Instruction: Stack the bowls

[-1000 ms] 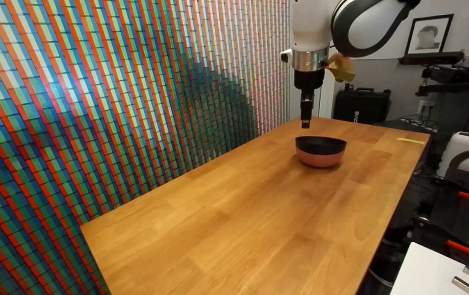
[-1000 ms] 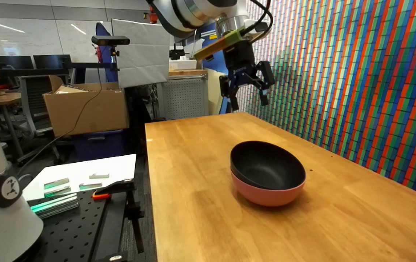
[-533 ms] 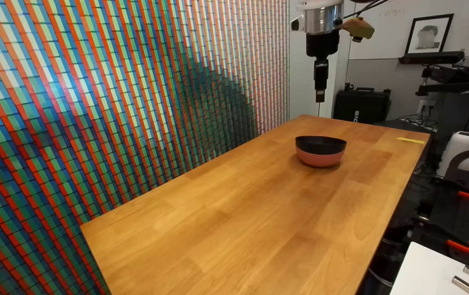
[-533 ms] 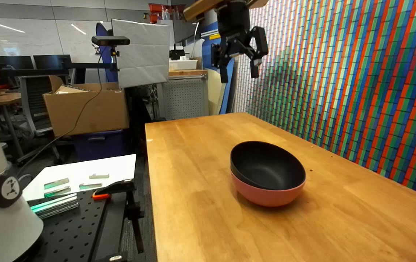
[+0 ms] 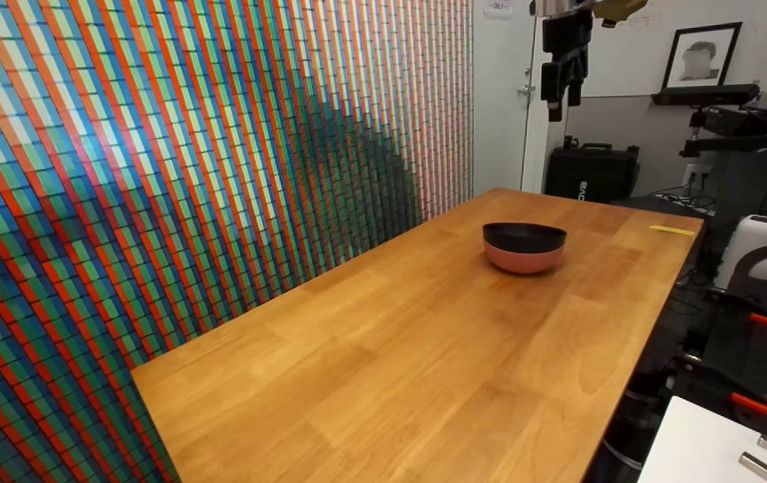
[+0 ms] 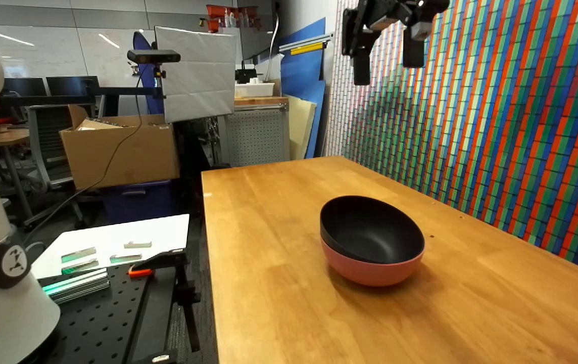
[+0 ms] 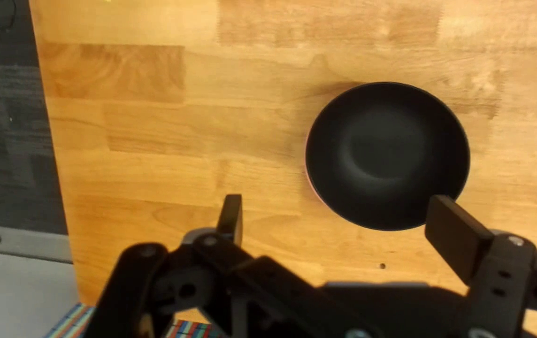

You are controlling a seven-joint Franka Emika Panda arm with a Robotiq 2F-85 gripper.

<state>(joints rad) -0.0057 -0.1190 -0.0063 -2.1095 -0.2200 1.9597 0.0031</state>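
and the black bowl [image 6: 372,230] is sitting inside the pinkish bowl [image 6: 372,274], the pair resting on the wooden table [image 6: 269,303]! the black bowl's mouth is facing up but leaning, its rim riding higher on one side in an exterior view; from the wrist view that rim is tracing a near circle, spreading about as wide one way as another, with a thin pinkish sliver peeking out at its left. overhead, the gripper [image 6: 387,66] is hanging well apart from the bowls, its jaws standing wide of each other, and one of its fingers [image 7: 456,237] is cutting across the black rim in the wrist view. the multicoloured tiled wall [image 5: 189,168] is running along the table's long edge, a yellow strip [image 5: 672,230] is lying near a table corner, a white board [image 6: 165,232] is spreading beside the table and a cardboard box [image 6: 122,159] is standing beyond it. the black bowl is showing a smooth dark inside with a soft sheen; the pinkish bowl is wrapping its salmon wall around it.
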